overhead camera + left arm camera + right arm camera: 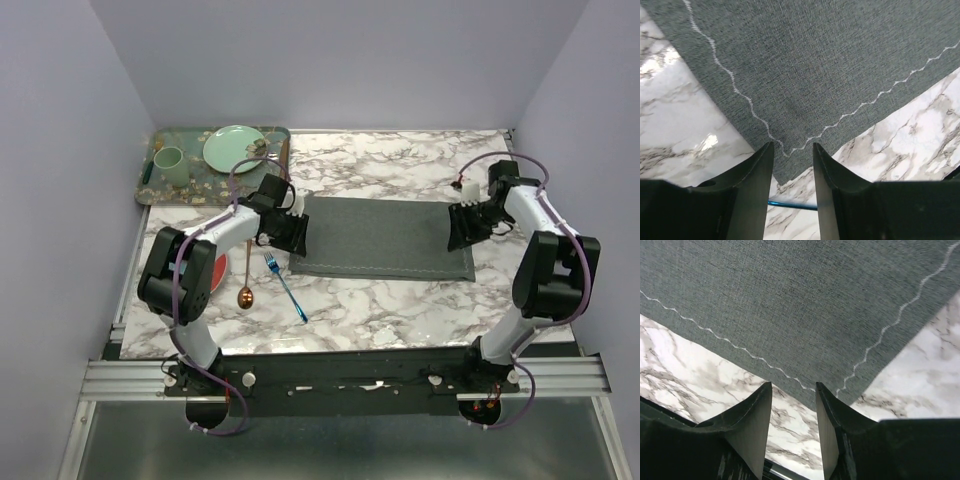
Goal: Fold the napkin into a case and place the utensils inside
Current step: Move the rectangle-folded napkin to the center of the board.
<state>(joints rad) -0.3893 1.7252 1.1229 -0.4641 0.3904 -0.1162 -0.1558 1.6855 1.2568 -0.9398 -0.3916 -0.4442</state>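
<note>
right now we are looking at the napkin lying flat and folded in half on the marble table, its long sides running left to right. the left gripper is sitting at the cloth's near left corner, its jaws standing partly apart with the stitched corner tip showing in the gap (nothing is being pinched, as far as we are seeing). the right gripper is likewise standing partly open over a corner at the right end, holding nothing. the blue fork is lying on the marble just beside the near left corner, and the copper spoon is lying further left, apart from the cloth.
</note>
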